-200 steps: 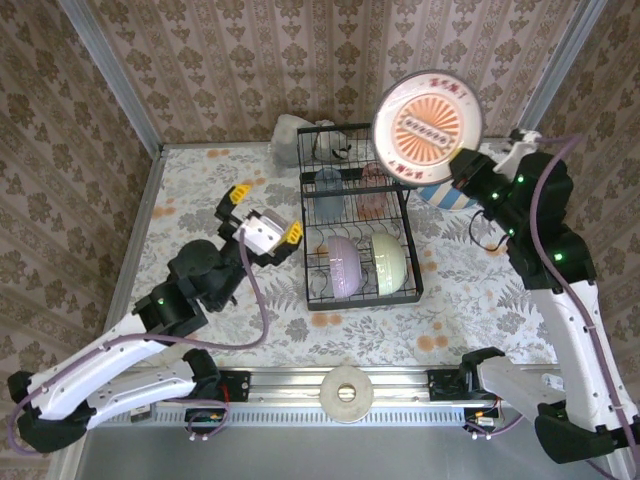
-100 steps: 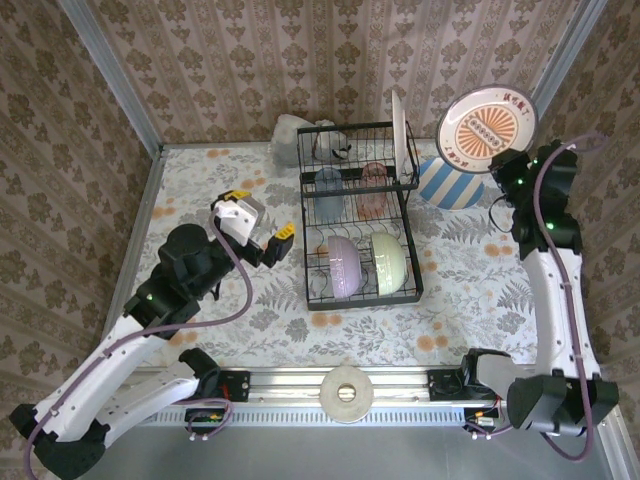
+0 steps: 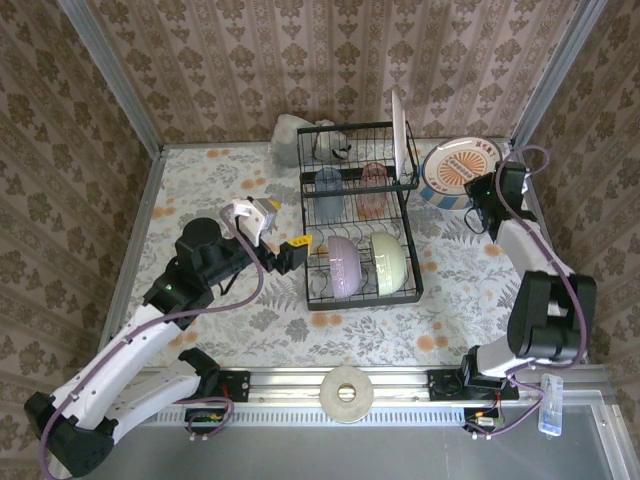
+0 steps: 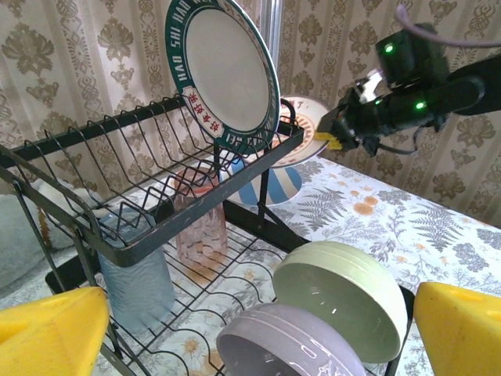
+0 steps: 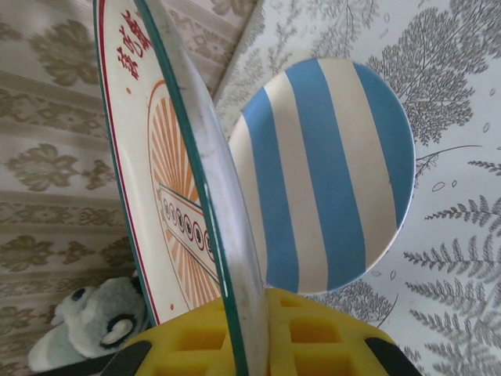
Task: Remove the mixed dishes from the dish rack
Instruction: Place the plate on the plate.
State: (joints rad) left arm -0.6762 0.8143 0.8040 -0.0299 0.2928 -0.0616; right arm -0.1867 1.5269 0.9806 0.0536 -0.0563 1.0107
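Observation:
The black wire dish rack (image 3: 312,262) holds a lavender bowl (image 3: 343,266) and a pale green bowl (image 3: 388,262) on edge in front. Behind them stand a grey-blue tumbler (image 3: 328,186) and a pink tumbler (image 3: 372,180). A white plate with a dark patterned rim (image 4: 223,74) stands in the upper tier. My right gripper (image 5: 258,333) is shut on the rim of an orange-sunburst plate (image 3: 460,168), held tilted just over a blue-and-white striped plate (image 5: 337,172) lying right of the rack. My left gripper (image 3: 280,226) hangs open at the rack's left side, facing the bowls.
A grey-white stuffed toy (image 3: 290,130) lies behind the rack at the back wall. Patterned walls close in the back and sides. Bare floral tabletop (image 3: 220,190) stretches left of the rack, and more lies in front of it.
My right arm has swung the sunburst plate down and rightward from high above the rack to just over the striped plate. My left gripper has moved closer to the rack.

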